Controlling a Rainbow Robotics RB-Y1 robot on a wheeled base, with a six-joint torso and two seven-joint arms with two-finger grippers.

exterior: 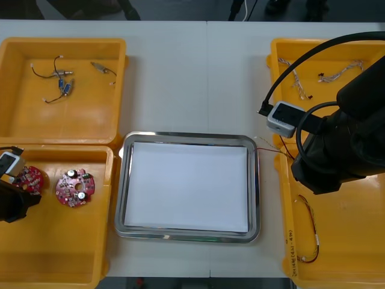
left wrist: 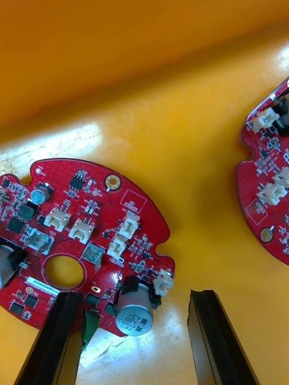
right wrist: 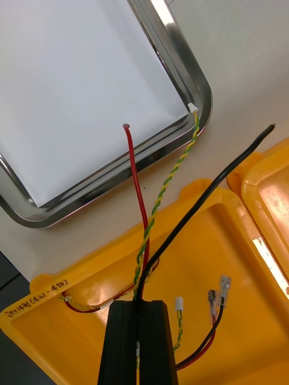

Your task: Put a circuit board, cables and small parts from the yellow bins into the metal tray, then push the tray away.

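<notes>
Black right hand tight on cables

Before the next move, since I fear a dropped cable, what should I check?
1. Right gripper shut on the cables: ok.
2. Held cables free of the loose cable in the yellow bin: cannot tell.
3. Red cable's tip over the metal tray: ok.
4. Left gripper open above a circuit board: ok.
5. Board centred between the left fingers: not ok, it lies toward one finger.
</notes>
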